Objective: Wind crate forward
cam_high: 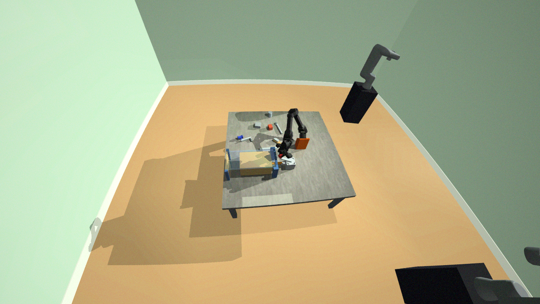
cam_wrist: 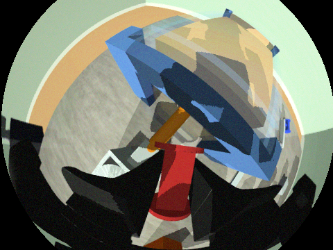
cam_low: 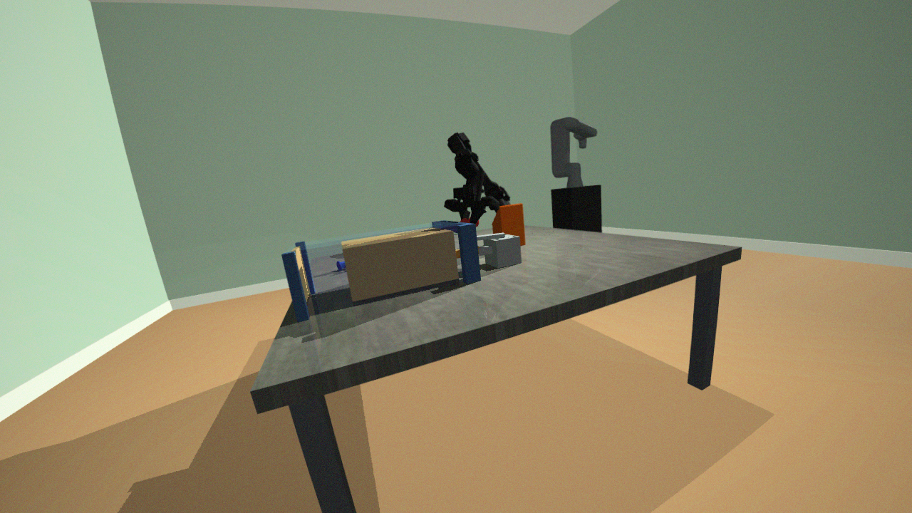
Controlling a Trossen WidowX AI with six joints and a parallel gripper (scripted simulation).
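Note:
My gripper [cam_high: 281, 155] [cam_low: 469, 222] [cam_wrist: 175, 155] is shut on the red grip of the winch handle. The handle's pale arm [cam_high: 287, 159] lies over the top of the grey winch [cam_high: 290, 165] [cam_low: 504, 252]. The key and its hole are hidden. An orange strap [cam_high: 279, 163] [cam_wrist: 166, 132] runs from the winch side through the blue steel frame [cam_high: 275, 170] [cam_low: 470, 255] [cam_wrist: 132, 69]. The tan crate [cam_high: 255, 171] [cam_low: 401, 264] [cam_wrist: 222, 38] sits flat inside the clear-panelled cubby, its front close to the frame. I cannot tell whether they touch.
An orange block [cam_high: 302, 143] [cam_low: 513, 223] stands at the arm's base. A blue-ended tool [cam_high: 240, 137] [cam_wrist: 288, 126], a grey block [cam_high: 257, 125], a red block [cam_high: 270, 127], a pale bar [cam_high: 278, 128] and a small cup [cam_high: 270, 114] are on the far part of the bench.

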